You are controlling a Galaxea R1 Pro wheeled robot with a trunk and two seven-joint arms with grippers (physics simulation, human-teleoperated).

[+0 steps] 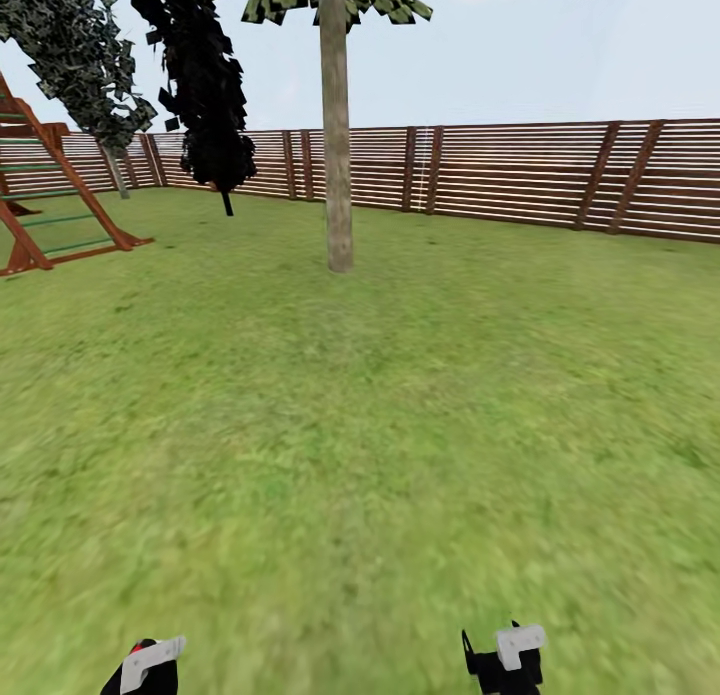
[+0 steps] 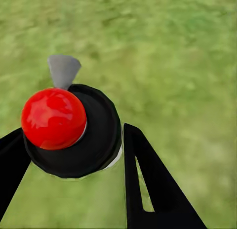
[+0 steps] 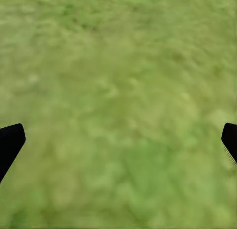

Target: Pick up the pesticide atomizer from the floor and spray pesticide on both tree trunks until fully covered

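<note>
Lawn (image 1: 400, 425) reaches 1 bare tree trunk (image 1: 338, 155) ahead. Left gripper (image 2: 74, 140) clamps the pesticide atomizer (image 2: 71, 127) for spraying; right gripper (image 3: 118, 140) fingers spread, empty.

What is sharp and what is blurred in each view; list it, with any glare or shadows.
Head view: tree trunk and fence fairly crisp, near grass smeared, flat light, no cast shadows. Left wrist view: atomizer sharp between the left gripper jaws, white glare patches on its red ball, lawn soft. Right wrist view: blurred grass, dark fingertips of the right gripper at the picture's edges.
</note>
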